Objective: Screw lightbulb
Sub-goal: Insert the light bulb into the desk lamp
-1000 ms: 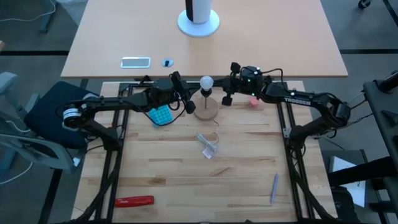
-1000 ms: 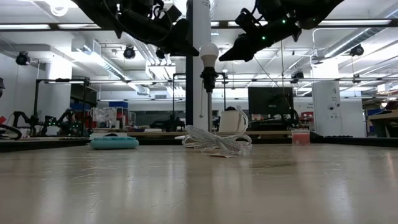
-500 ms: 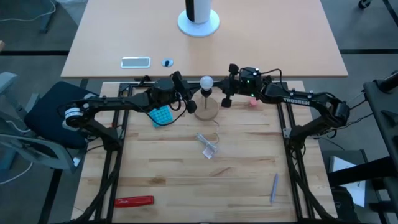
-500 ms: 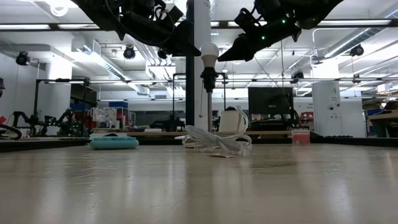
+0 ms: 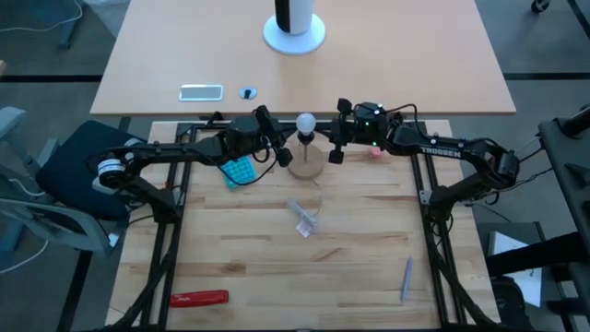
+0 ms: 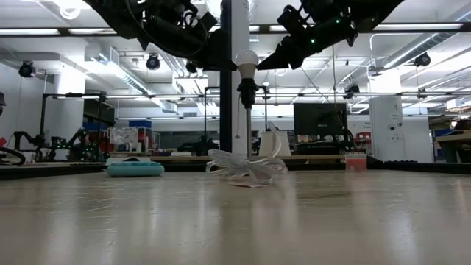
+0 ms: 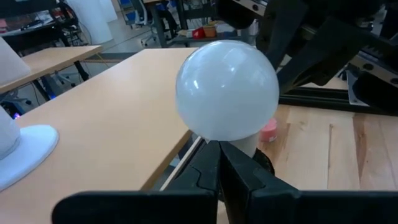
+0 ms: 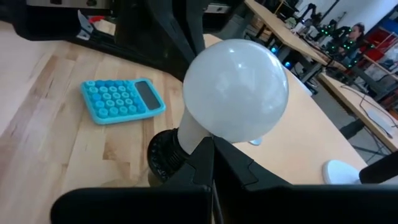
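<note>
Lightbulb (image 5: 305, 122): left upright in its socket.
Wrapper (image 5: 304, 218): shifted slightly leftward.
Right gripper (image 5: 336, 148): fingers closed together, empty, brought nearer the bulb.
Left gripper (image 5: 280, 152): fingers closed.

2 black arms w/ cables; right arm (image 5: 433, 148) has white lettering, green LED.

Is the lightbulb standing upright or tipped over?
Upright. In the low view the lightbulb stands straight, globe up, in a black socket on the wooden disc.
</note>
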`<action>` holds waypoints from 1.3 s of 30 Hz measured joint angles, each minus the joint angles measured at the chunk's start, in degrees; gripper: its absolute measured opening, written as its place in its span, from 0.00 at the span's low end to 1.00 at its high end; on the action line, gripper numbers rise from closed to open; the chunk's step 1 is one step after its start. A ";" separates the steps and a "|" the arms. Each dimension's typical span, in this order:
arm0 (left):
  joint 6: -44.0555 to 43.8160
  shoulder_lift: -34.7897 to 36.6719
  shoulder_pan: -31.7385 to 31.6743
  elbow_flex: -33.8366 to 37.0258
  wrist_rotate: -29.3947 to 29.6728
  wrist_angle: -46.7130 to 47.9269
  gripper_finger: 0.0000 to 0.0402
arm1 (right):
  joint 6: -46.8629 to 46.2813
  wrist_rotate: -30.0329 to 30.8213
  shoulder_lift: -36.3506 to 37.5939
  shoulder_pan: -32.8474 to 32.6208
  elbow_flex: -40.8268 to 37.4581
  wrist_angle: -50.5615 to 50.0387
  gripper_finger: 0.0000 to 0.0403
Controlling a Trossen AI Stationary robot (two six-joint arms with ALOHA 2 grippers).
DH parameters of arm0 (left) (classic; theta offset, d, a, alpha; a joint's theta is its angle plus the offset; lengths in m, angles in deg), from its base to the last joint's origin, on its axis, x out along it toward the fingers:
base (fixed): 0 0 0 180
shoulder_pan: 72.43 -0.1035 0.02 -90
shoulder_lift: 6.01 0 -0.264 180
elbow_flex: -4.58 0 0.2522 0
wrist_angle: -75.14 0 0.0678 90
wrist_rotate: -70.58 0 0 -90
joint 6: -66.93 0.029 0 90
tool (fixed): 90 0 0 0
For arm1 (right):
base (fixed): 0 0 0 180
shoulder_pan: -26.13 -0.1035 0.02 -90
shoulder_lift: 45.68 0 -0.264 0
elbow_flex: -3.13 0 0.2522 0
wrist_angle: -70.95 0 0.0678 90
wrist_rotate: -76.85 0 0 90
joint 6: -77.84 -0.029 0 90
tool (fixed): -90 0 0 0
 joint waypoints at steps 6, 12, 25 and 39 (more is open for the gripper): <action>-1.05 1.02 0.19 0.00 -0.56 1.27 0.00 | 0.17 2.43 0.63 0.02 0.00 -1.41 0.00; -1.14 1.90 0.81 0.00 -1.59 1.79 0.00 | 0.43 3.80 0.63 0.64 0.00 -1.46 0.00; 1.63 1.88 0.33 0.00 -2.45 -0.96 0.00 | 0.25 0.68 0.52 2.38 0.00 1.44 0.00; 1.59 1.88 -0.61 0.00 -1.78 -0.90 0.00 | -0.07 0.52 0.52 1.11 0.00 0.26 0.00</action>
